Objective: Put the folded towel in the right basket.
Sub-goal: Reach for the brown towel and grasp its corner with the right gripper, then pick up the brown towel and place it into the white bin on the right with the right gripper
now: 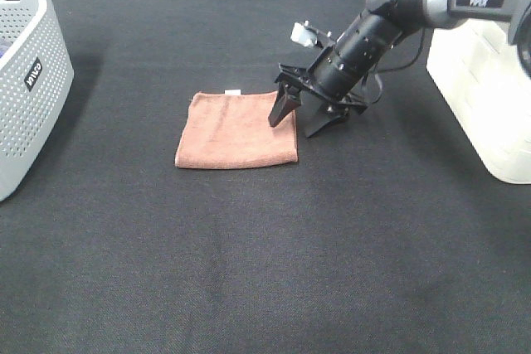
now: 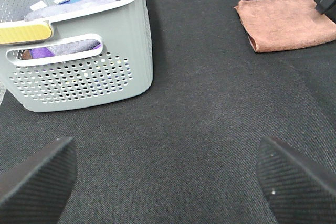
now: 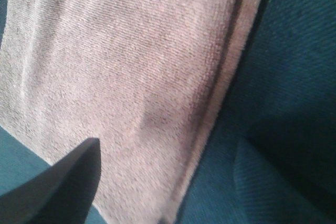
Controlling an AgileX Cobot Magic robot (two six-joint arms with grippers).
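Right end effector (image 1: 292,128) straddles towel (image 1: 236,130) edge; contact unclear.

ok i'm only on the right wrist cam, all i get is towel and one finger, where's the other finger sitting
observer: The right gripper is open. In the high view its other finger is over the bare black table, just past the right edge of the towel.
operator: and where's the basket it goes in
observer: The grey basket stands at the left edge of the table, apart from the towel.
operator: left arm in the way at all
observer: No. The left gripper is open over bare table by the grey basket, well away from the towel.
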